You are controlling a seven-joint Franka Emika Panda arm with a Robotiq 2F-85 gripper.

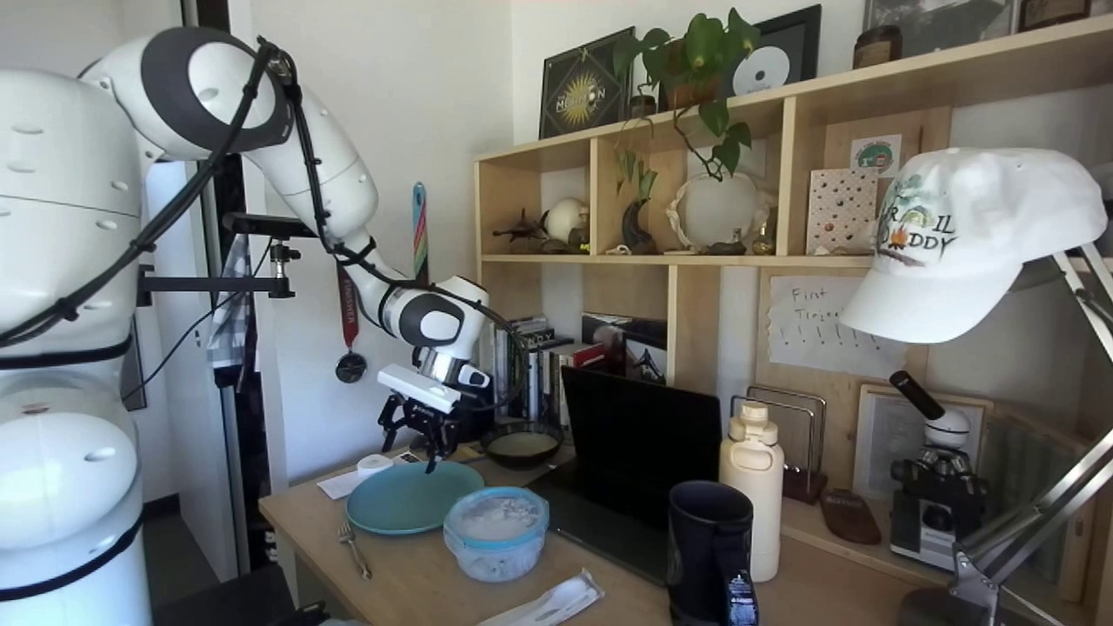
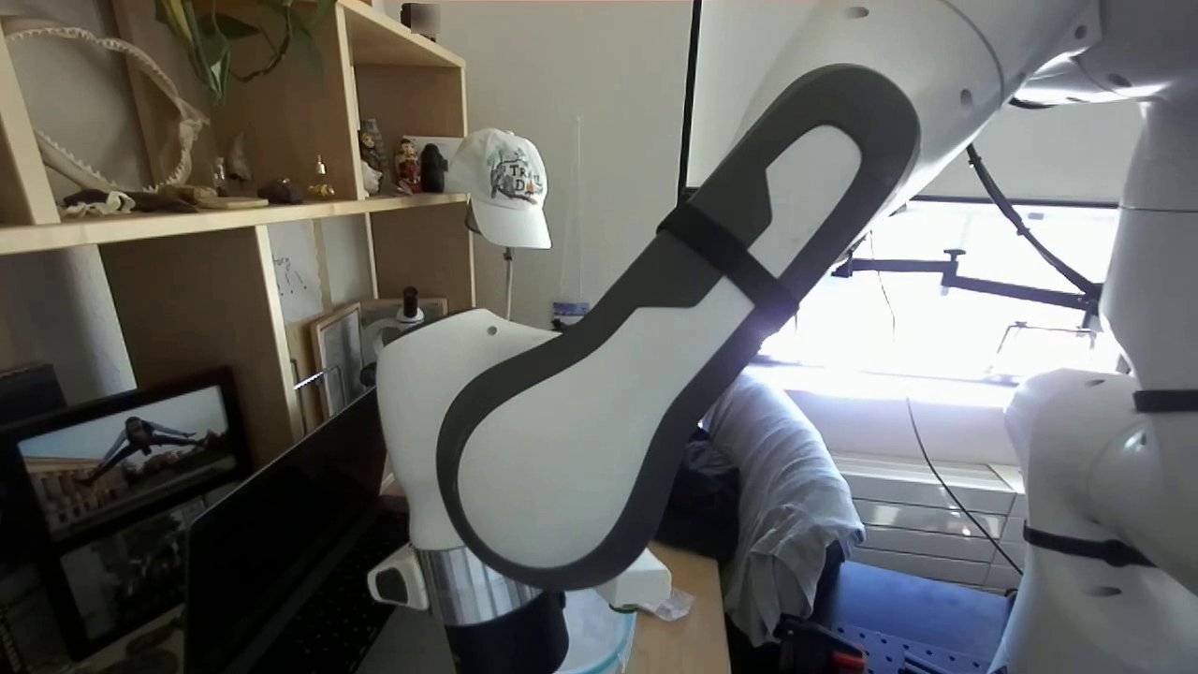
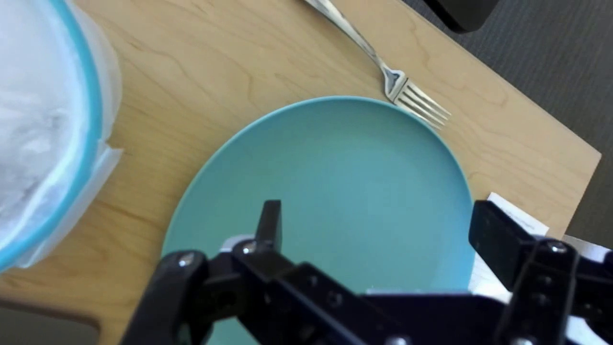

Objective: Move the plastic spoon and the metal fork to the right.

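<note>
1. My gripper (image 3: 377, 215) hangs above the plate (image 3: 345, 163), its fingers (image 3: 270, 227) wide apart with nothing between them.
2. The fork (image 3: 377, 58) lies on the table (image 3: 230, 62) just beside the plate; its prongs are so near the rim that I can't tell if they touch.
3. In an exterior view, what looks like the spoon (image 1: 558, 601) lies farther from the plate, past the tub (image 1: 496, 556).
4. I think this is the first step, getting ready to grab: I hold neither one yet.
5. The fork is nearer, so I'd pick it first. I'd move from above the plate to the fork's handle, turn so the fingers sit across it, go down low and squeeze, without bumping the plate.
</note>
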